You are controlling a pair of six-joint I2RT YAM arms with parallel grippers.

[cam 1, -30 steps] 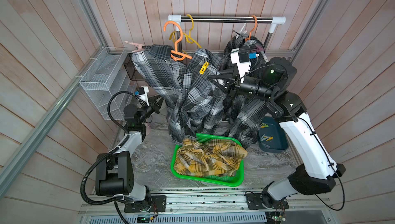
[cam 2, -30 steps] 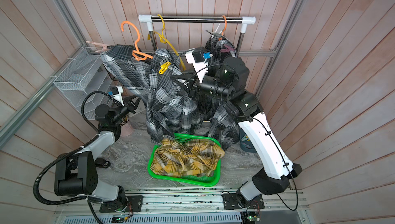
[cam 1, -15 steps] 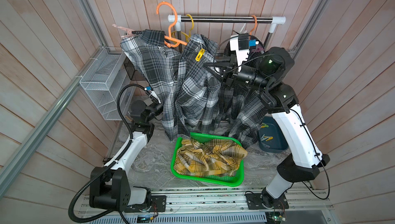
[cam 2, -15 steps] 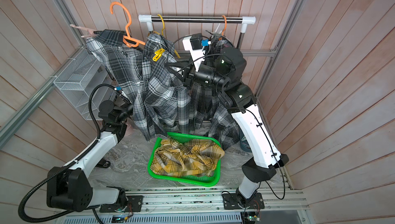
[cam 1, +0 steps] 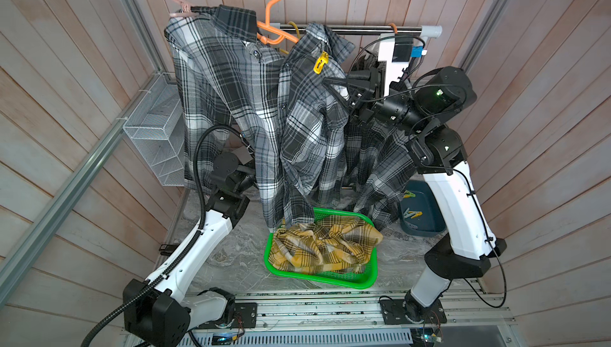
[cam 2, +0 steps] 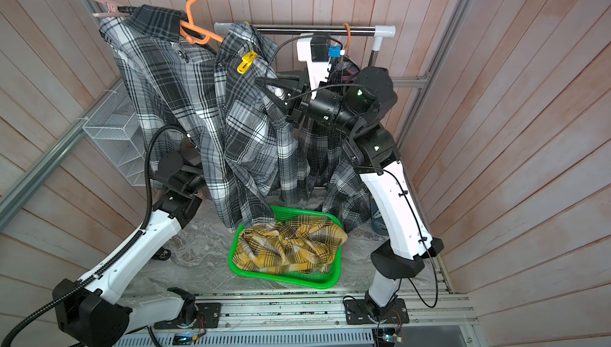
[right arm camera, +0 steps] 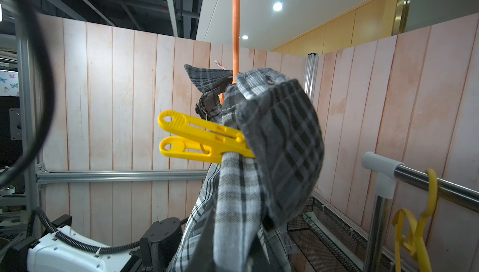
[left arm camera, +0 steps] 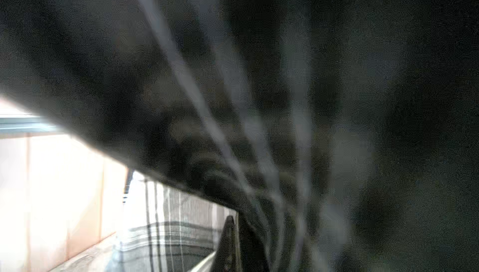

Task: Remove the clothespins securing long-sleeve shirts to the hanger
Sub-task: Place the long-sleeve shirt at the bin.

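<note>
Left arm (cam 1: 211,229) extended from near-left base toward far centre, left wrist (cam 1: 228,170) bent right, left pincer (left arm camera: 230,244) closed. Right arm (cam 1: 456,216) upright, elbow folded high, right wrist (cam 1: 396,112) level, right pincer (cam 1: 330,84) pointing left, gap indiscernible.

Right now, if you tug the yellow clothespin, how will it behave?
The yellow clothespin looks like hard plastic, so probably stiff and light. It pinches bunched shirt cloth, so it likely resists unless squeezed. The shirt hangs limp, so may swing along.
</note>
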